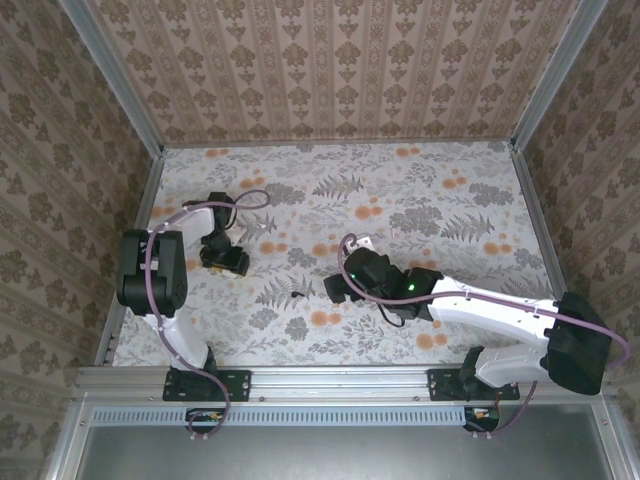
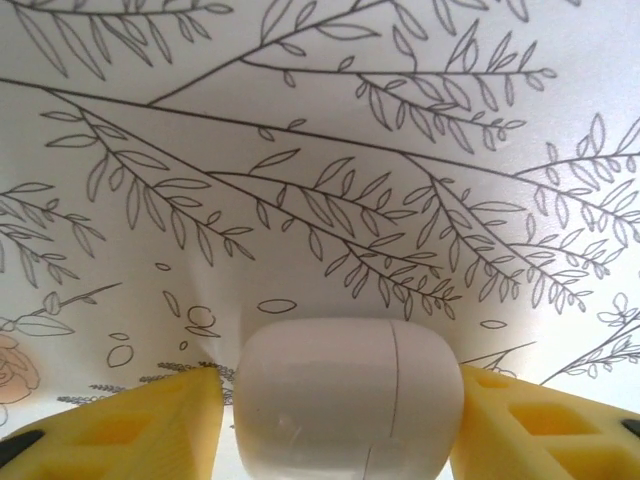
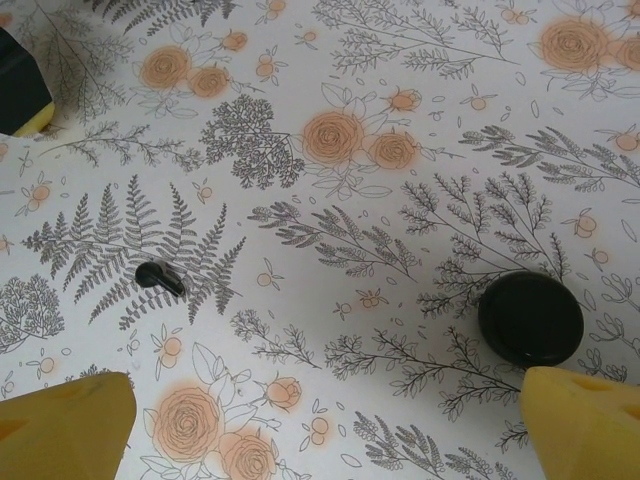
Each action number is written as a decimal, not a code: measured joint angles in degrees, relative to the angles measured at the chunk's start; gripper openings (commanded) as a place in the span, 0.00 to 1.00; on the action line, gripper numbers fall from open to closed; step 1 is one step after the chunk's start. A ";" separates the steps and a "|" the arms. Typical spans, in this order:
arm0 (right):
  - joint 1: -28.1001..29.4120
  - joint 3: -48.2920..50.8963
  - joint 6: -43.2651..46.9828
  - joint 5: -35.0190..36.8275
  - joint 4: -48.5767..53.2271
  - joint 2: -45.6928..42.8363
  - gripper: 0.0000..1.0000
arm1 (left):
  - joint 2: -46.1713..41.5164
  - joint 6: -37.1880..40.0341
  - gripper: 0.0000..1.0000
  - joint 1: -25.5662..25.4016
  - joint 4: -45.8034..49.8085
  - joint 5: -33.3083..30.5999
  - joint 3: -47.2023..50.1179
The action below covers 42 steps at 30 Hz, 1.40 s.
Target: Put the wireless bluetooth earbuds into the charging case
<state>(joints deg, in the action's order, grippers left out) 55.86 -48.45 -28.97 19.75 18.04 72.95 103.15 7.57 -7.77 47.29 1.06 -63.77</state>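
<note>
Yellow fingers [image 2: 150,430] of the left end effector [image 2: 340,430] flank the case [image 2: 345,385], likely steadying it, grip unconfirmed; right of the case, the open right end effector [image 3: 325,425] hovers near one earbud [image 3: 160,277].

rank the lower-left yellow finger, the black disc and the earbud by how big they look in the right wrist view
1. lower-left yellow finger, though it is nearest the camera and cropped, so only barely ahead
2. black disc
3. earbud, by far the smallest
</note>
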 measured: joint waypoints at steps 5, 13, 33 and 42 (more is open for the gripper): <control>-0.24 1.92 -0.52 0.17 -1.31 -1.31 1.00 | -0.02 -1.01 0.46 0.11 0.04 0.11 -0.04; -0.52 7.37 -3.89 0.72 -7.91 -5.20 0.98 | -3.54 -9.77 0.43 -0.07 1.22 5.92 -0.04; 2.99 17.42 -8.72 -1.18 -51.76 8.02 0.87 | -17.49 -63.63 0.34 -23.63 -4.72 21.73 -3.72; 2.54 14.64 -10.95 -5.90 -60.02 13.38 0.81 | -24.98 -79.03 0.32 -25.68 -8.22 19.65 0.22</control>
<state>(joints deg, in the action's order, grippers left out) 58.39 -33.80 -39.92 13.85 -41.98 86.32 78.17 -71.46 -33.45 39.07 20.71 -63.55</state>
